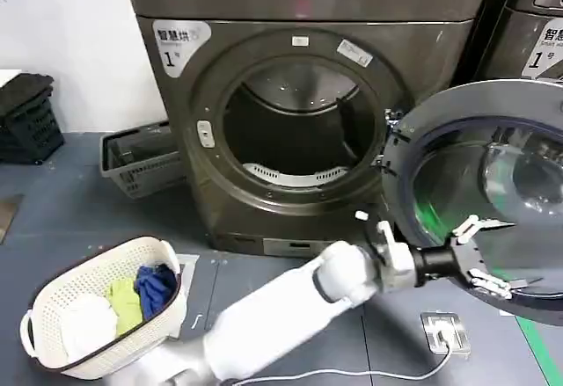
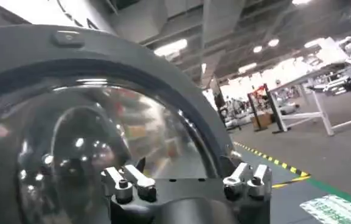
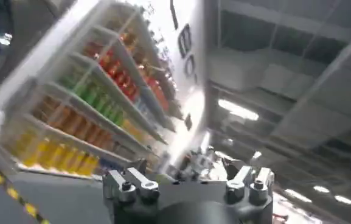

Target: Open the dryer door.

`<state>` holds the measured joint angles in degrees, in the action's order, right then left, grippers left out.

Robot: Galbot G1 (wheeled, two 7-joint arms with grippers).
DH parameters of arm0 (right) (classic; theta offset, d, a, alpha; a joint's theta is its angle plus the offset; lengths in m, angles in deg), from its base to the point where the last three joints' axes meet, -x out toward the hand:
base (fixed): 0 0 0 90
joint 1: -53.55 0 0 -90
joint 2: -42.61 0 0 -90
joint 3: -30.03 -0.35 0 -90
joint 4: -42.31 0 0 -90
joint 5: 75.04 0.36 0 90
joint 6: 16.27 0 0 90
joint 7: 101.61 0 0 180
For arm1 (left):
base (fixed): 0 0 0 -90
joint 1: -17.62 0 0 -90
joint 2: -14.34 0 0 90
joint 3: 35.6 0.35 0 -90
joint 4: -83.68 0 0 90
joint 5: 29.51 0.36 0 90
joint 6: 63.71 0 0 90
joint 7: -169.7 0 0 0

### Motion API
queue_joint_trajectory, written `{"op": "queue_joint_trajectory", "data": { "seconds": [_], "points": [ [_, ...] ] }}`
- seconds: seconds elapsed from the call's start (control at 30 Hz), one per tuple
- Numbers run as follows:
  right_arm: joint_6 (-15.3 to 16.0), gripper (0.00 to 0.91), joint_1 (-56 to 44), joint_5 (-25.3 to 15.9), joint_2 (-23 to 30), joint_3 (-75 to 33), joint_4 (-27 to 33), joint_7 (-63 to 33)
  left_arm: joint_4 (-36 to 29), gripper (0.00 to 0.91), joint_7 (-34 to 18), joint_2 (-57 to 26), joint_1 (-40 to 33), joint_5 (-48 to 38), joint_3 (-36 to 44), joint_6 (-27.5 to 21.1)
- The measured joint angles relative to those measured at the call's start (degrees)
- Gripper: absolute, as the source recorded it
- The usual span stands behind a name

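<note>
**Operator:** Which step am I in right now?

**Spotter:** Going left to right from the dryer [image 1: 264,140]: the white laundry basket [image 1: 53,294] is sitting on the floor off its left front corner and is playing no part. The dryer's drum mouth [image 1: 299,127] is showing fully. The dryer door [image 1: 479,171] is standing wide open off the dryer's right side, hinged at that edge. So, as I'm judging it, you're finishing the opening step.

**Operator:** And what are the pincers doing?

**Spotter:** Your left pincer [image 1: 479,256] is hovering right of the dryer, close in front of the lower part of the door's glass. Its fingers [image 2: 123,182] are spread wide and are gripping nothing. I can't tell whether they're touching the glass. Your right pincer [image 3: 187,182] is pointing away from the dryer, at shelving and ceiling, fingers also apart and empty.

**Operator:** What is the next move asking of me?

**Spotter:** You're probably looking at a clean retreat. Draw the left arm straight back from the door without nudging it toward the dryer, so it isn't swinging shut.
</note>
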<state>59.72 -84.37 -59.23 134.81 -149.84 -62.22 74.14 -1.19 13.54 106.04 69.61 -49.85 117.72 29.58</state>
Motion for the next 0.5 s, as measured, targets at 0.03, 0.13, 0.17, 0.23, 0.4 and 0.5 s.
{"op": "queue_joint_trajectory", "data": {
  "seconds": [0.03,0.13,0.17,0.23,0.4,0.5],
  "points": [
    [0.7,0.907,0.0,-0.8,0.0,-0.2,-0.2,-1.3,0.5,0.907,-0.1,0.6,-0.1,0.3,0.2,-0.1],
    [1.8,0.907,0.5,-3.7,0.0,-0.7,-1.1,-4.6,2.9,0.907,-0.4,0.5,-1.3,0.6,0.9,-0.5],
    [2.3,0.907,0.6,-4.3,0.0,-0.9,-1.3,-5.4,3.7,0.907,-0.5,0.5,-1.4,0.8,1.2,-0.6],
    [3.4,0.907,0.9,-4.8,0.0,-1.2,-2.0,-6.7,5.2,0.907,-1.0,0.5,-2.1,0.9,1.5,-1.0],
    [4.2,0.907,1.6,-5.5,0.0,-1.4,-3.8,-7.7,8.1,0.907,-2.4,0.5,-2.8,0.5,2.4,-3.3],
    [4.0,0.907,1.9,-6.4,0.0,-0.9,-4.8,-7.8,9.2,0.907,-3.7,0.5,-3.2,-0.5,2.7,-4.3]
  ]
}}
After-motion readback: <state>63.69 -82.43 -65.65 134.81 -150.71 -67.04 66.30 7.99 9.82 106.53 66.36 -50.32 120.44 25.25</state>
